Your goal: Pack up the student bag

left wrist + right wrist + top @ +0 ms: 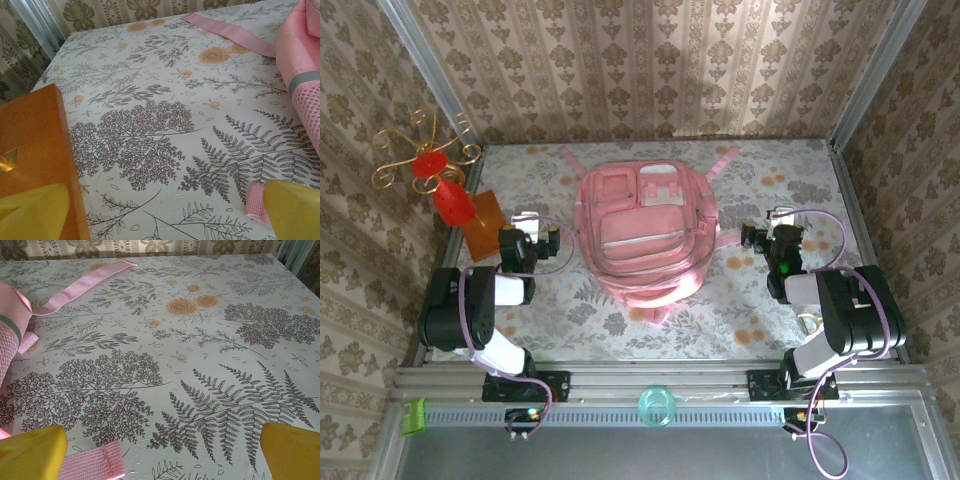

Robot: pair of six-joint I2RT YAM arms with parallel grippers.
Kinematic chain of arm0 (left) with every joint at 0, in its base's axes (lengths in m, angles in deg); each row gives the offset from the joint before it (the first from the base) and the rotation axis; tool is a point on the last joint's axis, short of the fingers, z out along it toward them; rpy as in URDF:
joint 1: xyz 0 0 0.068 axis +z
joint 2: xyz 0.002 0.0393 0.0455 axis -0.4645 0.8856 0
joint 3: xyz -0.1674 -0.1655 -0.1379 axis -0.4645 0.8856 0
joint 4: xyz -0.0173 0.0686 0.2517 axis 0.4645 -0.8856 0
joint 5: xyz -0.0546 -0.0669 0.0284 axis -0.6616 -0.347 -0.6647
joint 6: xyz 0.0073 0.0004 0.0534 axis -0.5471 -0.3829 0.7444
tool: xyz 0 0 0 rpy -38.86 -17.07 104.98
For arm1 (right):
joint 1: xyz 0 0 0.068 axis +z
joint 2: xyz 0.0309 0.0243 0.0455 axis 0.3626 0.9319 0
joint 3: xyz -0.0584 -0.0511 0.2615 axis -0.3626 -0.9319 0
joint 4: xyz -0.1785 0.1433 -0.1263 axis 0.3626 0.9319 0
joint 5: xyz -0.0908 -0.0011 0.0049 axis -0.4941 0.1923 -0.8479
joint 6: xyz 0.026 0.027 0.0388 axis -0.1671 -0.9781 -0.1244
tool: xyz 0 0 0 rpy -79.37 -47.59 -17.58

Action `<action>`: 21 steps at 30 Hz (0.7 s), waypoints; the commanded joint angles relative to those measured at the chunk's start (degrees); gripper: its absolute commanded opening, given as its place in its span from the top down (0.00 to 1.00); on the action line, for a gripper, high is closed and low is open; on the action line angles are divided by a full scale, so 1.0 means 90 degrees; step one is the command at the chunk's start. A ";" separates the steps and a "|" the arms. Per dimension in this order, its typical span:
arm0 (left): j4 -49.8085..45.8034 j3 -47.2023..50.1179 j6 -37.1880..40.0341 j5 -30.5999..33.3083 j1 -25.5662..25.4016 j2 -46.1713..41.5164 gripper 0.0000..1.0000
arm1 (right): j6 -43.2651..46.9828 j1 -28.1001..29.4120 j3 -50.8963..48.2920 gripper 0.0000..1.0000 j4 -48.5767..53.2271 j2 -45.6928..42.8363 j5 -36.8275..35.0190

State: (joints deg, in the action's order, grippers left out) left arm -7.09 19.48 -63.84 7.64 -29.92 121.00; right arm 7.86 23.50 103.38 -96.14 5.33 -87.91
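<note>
Floral-clothed bench [770, 322] inside wallpapered walls. Pink student bag [645, 235] flat at centre, near but apart from each arm: at three o'clock of the left end effector [164, 212], nine o'clock of the right end effector [161, 452]. Released on either side, spread wide, grasping nothing.

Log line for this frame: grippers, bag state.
left gripper: open, beside orange board | right gripper: open, over table | student bag: flat mid-table, not held
</note>
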 commanded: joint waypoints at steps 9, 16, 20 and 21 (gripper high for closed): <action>-0.0007 -0.0121 -0.0156 -0.0131 0.0045 -0.0054 0.00 | -0.0014 -0.0005 0.0122 0.00 -0.0203 0.0014 0.0085; 0.0000 -0.0114 -0.0157 -0.0141 0.0044 -0.0059 0.00 | -0.0008 -0.0005 0.0111 0.00 -0.0221 0.0013 0.0075; 0.0003 -0.0114 -0.0157 -0.0141 0.0051 -0.0057 0.00 | -0.0006 -0.0005 0.0117 0.00 -0.0220 0.0014 0.0075; -0.0005 -0.0111 -0.0157 -0.0146 0.0050 -0.0062 0.00 | -0.0011 -0.0005 0.0123 0.00 -0.0222 0.0014 0.0075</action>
State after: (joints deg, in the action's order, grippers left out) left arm -7.11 19.48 -63.87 7.20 -29.83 121.00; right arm 7.88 23.50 103.38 -96.14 5.33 -87.91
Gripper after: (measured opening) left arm 0.999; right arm 0.999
